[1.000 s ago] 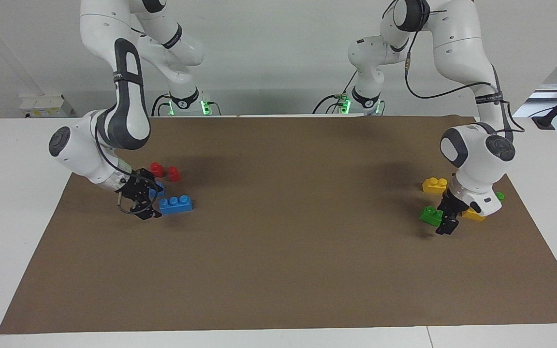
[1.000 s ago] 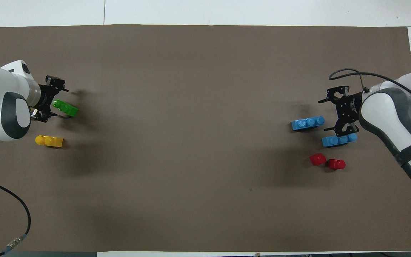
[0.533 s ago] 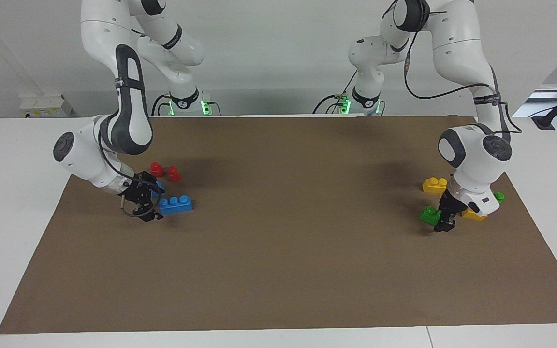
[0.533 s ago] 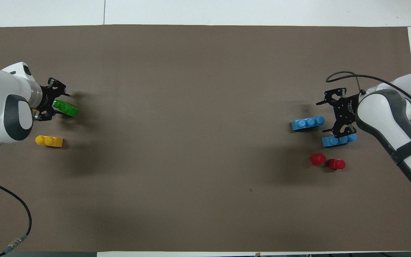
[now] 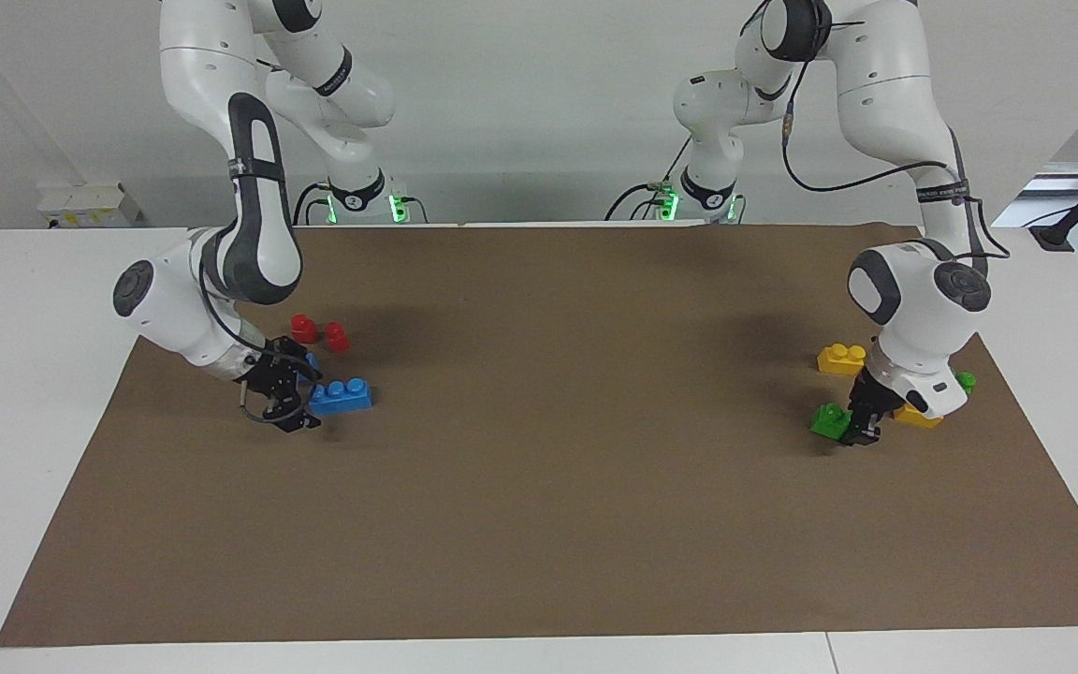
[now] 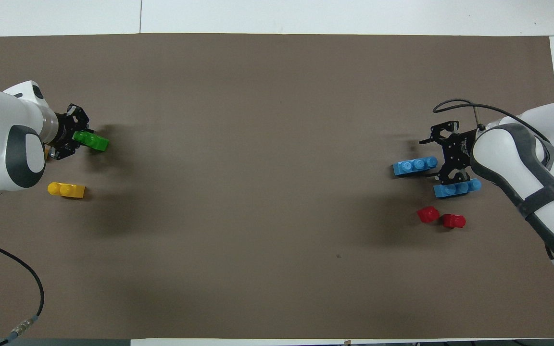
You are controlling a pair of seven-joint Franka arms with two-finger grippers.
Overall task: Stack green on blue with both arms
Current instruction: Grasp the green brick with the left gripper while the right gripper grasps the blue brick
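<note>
Nothing is stacked yet. The green brick [image 5: 830, 418] is pinched at table level by the left gripper [image 5: 862, 426], beside a yellow brick [image 5: 918, 417]. The right gripper [image 5: 288, 404], fingers spread, is positioned at the blue brick [image 5: 341, 394]'s end; lifting and stacking are left.

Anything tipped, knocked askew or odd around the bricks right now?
Nothing stands out. The blue bricks, red blocks and yellow brick lie flat. The left pincer is at the green brick; the right pincer is open by the blue bricks.
</note>
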